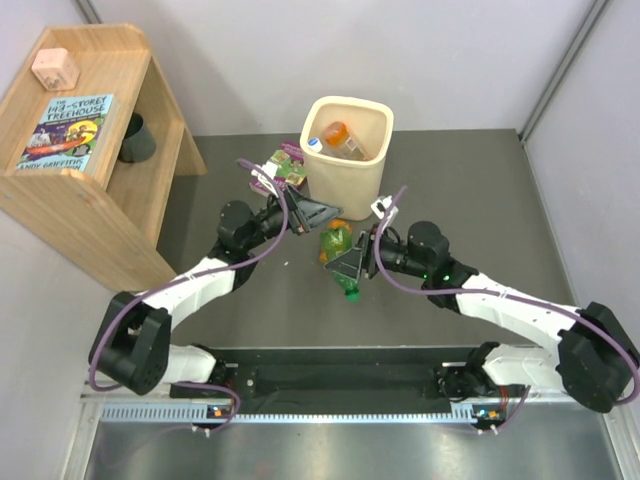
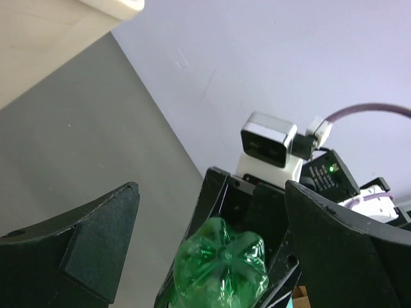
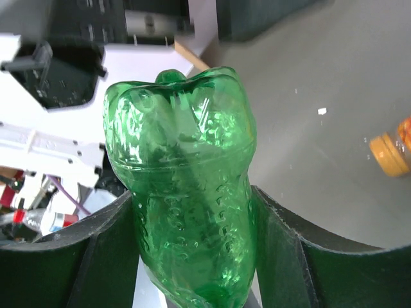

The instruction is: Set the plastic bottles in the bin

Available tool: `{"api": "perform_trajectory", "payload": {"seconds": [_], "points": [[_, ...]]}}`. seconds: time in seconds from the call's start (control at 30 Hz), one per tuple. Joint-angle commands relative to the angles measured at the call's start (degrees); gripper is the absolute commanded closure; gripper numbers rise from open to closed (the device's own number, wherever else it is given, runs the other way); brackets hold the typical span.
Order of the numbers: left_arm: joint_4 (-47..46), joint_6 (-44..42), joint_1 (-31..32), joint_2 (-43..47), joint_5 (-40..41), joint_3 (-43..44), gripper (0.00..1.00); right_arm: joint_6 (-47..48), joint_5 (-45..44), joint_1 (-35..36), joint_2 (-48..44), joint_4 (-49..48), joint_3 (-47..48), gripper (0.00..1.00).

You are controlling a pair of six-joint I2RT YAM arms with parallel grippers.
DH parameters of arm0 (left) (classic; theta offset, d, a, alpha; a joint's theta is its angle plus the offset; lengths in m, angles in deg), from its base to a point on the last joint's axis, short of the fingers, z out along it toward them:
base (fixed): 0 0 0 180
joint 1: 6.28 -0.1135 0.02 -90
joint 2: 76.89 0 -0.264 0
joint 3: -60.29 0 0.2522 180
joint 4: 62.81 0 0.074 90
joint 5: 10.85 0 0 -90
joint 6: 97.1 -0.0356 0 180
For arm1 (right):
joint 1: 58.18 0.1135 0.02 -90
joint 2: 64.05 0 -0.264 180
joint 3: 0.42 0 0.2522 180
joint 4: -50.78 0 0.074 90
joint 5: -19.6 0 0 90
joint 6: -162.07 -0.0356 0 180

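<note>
We logged half done | clear bottle (image 1: 316, 145) and one orange bottle (image 1: 338, 132) lay in bin (image 1: 345, 185) at 12 o'clock | right claw (image 1: 345, 265) pinched green bottle (image 1: 336, 243) at bin's 6 o'clock | left claw (image 1: 325, 213) spread, empty | other orange bottle (image 3: 390, 153) remained on counter (image 1: 480, 200)

White links (image 1: 203, 283), black joints (image 1: 135, 345), purple cables (image 2: 366, 110), black wedge fingers (image 2: 96, 250), green light (image 2: 332, 167)
</note>
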Motion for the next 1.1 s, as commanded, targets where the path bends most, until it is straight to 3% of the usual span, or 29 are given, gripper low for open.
{"api": "perform_trajectory", "payload": {"seconds": [0.0,0.37,0.47,0.57,0.63,0.67,0.73,0.87,1.07], "points": [[-5.5,-0.6,0.2,2.6,-1.2,-2.0,0.01,-1.5,-1.2,0.7,1.5,-7.8,4.8,1.00],[-4.4,-2.2,0.3,4.2,-3.6,-2.8,0.02,-2.2,0.7,1.1,10.1,-9.8,12.1,1.00],[-4.7,-2.2,0.4,3.4,-5.6,-2.1,0.16,-2.5,0.1,1.2,10.8,-10.0,12.0,1.00],[-5.2,-2.2,0.3,2.8,-6.5,-2.0,0.42,-2.8,-0.3,1.1,11.3,-9.4,12.3,0.98],[-5.2,-2.3,0.4,2.2,-6.8,-1.8,0.55,-2.5,-0.7,1.1,11.3,-7.3,12.9,0.72],[-4.8,-2.7,0.3,2.1,-6.5,-1.5,0.73,-1.6,-0.9,1.1,11.0,-6.4,13.2,0.39],[-2.9,-3.9,-0.2,2.0,-5.6,0.3,0.84,-0.3,-3.0,1.2,9.3,-2.6,13.2,0.01],[3.6,-5.8,-3.8,1.6,-1.1,8.0,1.00,4.4,-7.7,1.9,4.3,3.1,11.1,0.00],[13.5,-10.7,-7.8,-10.4,-1.0,33.6,1.00,5.6,-13.6,1.8,-1.8,9.0,7.8,0.00]]}}
